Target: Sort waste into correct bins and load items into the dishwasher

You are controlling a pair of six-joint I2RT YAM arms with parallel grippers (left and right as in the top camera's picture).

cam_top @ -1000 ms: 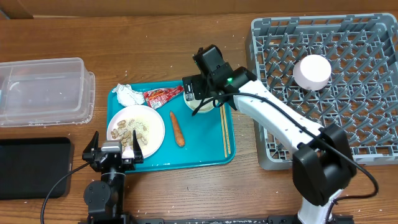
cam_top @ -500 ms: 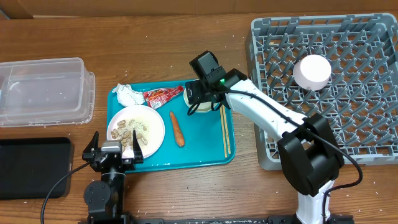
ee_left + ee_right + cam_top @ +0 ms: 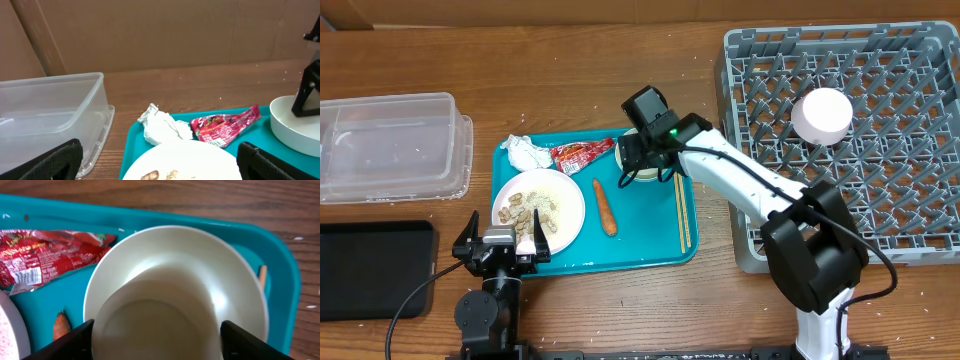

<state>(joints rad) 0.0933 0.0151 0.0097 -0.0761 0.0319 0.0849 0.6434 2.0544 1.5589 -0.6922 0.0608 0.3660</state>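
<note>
Right wrist view looks straight down on the white bowl (image 3: 175,295), sitting at the far corner of the teal tray (image 3: 60,212) beside the red wrapper (image 3: 45,255). The right gripper (image 3: 159,339) closes its fingers around a pale cup in the bowl, probably lined up to clamp the cup for the grey rack (image 3: 735,70). The left gripper (image 3: 506,246) rests by the plate (image 3: 570,215), fingers parted.
</note>
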